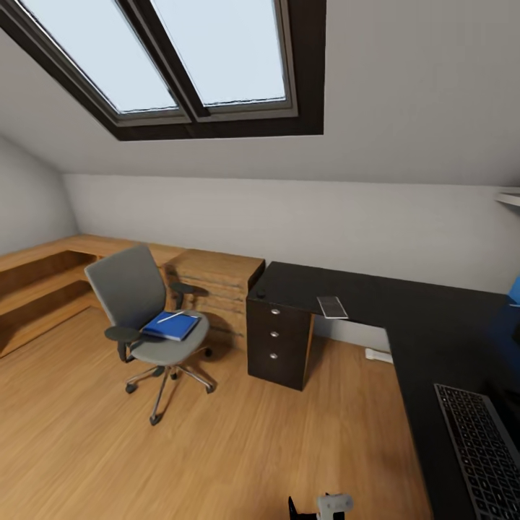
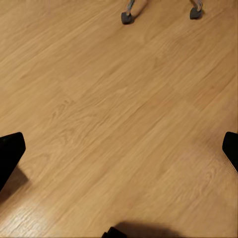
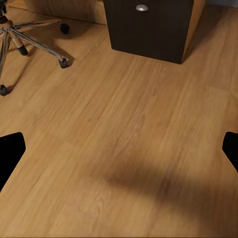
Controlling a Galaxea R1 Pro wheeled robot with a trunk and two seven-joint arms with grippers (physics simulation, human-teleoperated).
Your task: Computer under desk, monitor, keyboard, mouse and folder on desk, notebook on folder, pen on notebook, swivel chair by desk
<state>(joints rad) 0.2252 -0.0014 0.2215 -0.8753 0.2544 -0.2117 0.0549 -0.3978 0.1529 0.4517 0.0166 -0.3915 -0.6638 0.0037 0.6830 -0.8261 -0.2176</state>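
keyboard at my elbow, folder across the room

closest to me is the keyboard [image 1: 482, 451], lying on the black desk [image 1: 433, 339] at my right, its long axis running away from me along the near wing of the top. just in front of my trunk a bit of my own arm hardware [image 1: 334, 503] pokes into view.

both my wrists look down at bare wood floor [image 2: 119, 124]. my left gripper [image 2: 119, 136] has its fingers [image 2: 11, 151] spread wide to either side, nothing between them; the chair's casters [image 2: 126, 18] sit well ahead of it. my right gripper [image 3: 119, 144] is spread just as wide and just as empty, with the drawer unit [image 3: 148, 27] and its silver knob [image 3: 142, 7] ahead.

what matters next, i judge, is the folder [image 1: 171, 326]. it lies flat on the seat of the swivel chair [image 1: 148, 310], ahead and to my left, well apart from both grippers. the pen [image 1: 175, 315] lies on top of it, angled across the cover. the chair stands beside the low wood cabinet [image 1: 217, 278], left of the desk's drawers. my left arm is on the nearer side, but i'd have to roll closer before either arm reaches.

a small grey flat thing [image 1: 332, 307] rests on the desk's far wing; i can't tell what it is.
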